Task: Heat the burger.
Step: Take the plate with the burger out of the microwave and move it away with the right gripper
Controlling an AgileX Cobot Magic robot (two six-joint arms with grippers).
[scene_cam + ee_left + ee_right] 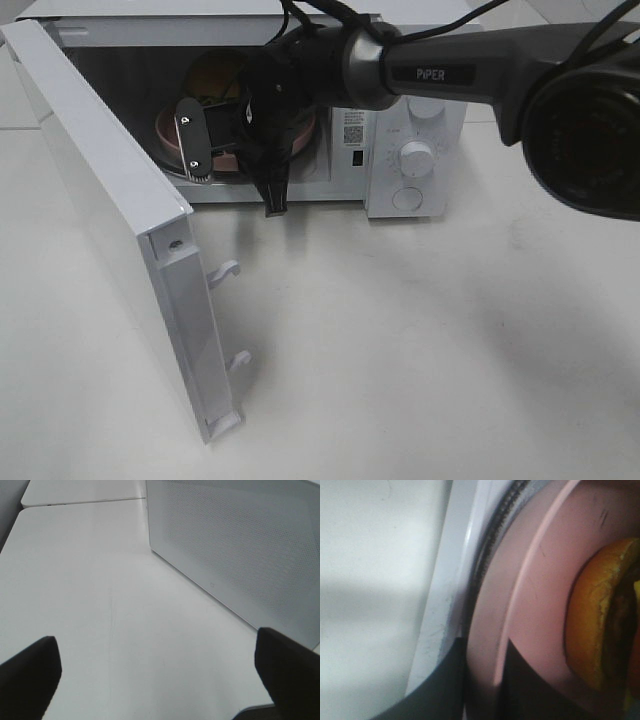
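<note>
Right gripper (482, 680) pinched nearly closed; left gripper (157, 672) fingers spread wide.

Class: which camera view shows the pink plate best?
The right wrist view: the pink plate fills the picture, its rim between the pincer's fingers. The exterior high view shows only slivers behind the arm; the left wrist view shows none.

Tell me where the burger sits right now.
The golden-bun burger lies on the round pink plate inside the open white microwave, at the upper left of the high view, behind the right gripper at the plate's rim.
</note>
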